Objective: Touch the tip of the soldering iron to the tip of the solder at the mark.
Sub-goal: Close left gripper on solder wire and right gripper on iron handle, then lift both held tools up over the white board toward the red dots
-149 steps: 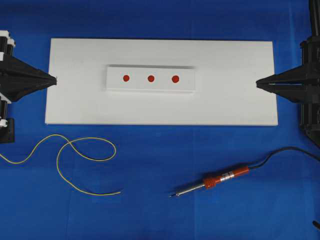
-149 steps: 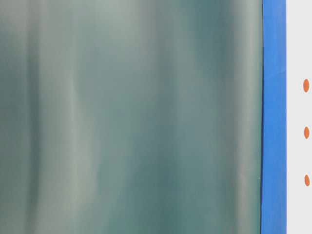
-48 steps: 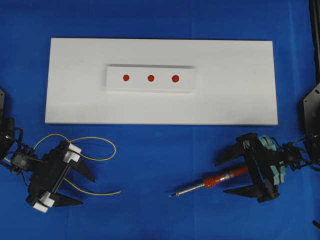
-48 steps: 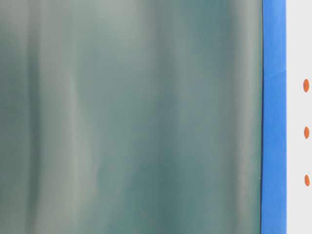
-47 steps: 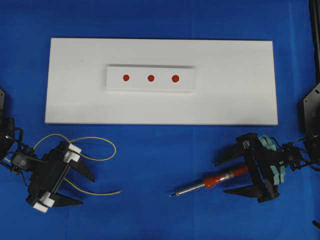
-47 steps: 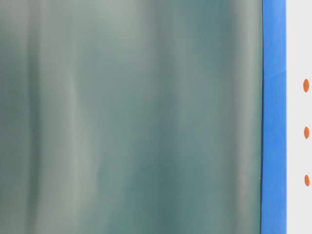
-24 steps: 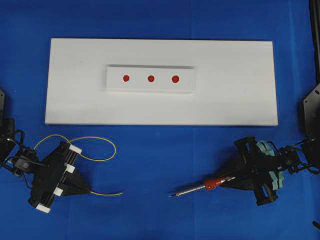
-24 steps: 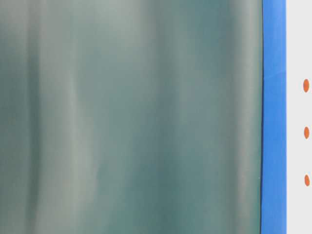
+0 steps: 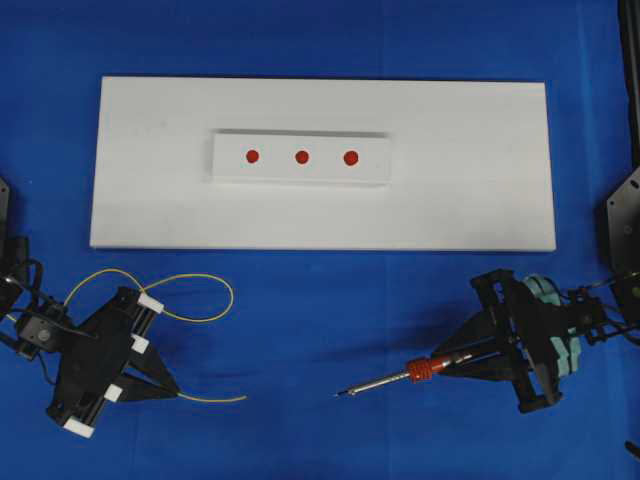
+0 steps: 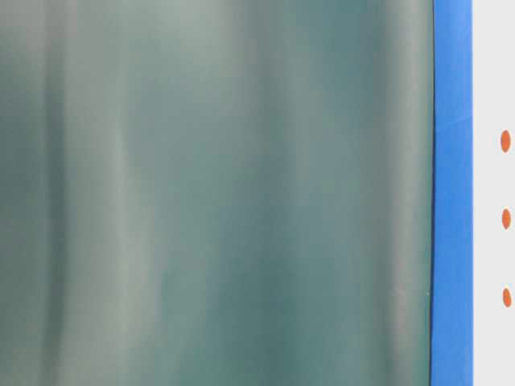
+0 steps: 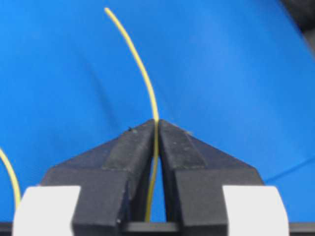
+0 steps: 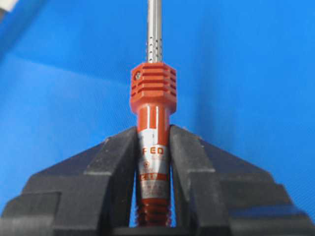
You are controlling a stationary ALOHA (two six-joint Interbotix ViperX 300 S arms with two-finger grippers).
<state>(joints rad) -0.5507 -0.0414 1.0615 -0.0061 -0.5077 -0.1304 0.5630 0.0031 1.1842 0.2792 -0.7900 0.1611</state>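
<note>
My left gripper (image 9: 172, 392) is pinched tight on the solder (image 9: 190, 310). In the left wrist view I see the thin yellow wire squeezed right between the two black fingers (image 11: 130, 147), and its free end (image 11: 106, 10) sticks out past them and curves to the left. From above, that end points to the right over the blue cloth (image 9: 320, 300), and the rest of the wire loops behind my gripper on the cloth.

My right gripper (image 9: 440, 366) is closed on the soldering iron (image 9: 405, 376). In the right wrist view its fingers (image 12: 115, 162) press both sides of the orange-red handle (image 12: 153, 147), just behind the ribbed collar. The silver shaft (image 12: 155, 29) sticks straight out ahead. From above, the iron points left and a little toward the bottom of the picture, with its dark tip (image 9: 338, 394) at the end.

The two tips are well apart, down in the bottom part of the overhead picture. The white board (image 9: 480, 170) sits farther up. On it is a small raised white block (image 9: 300, 175) with three red dots (image 9: 301, 157) in a row. Both tools are off the board.

The table-level view is mostly a gray-green blur, so I cannot tell much from it.
</note>
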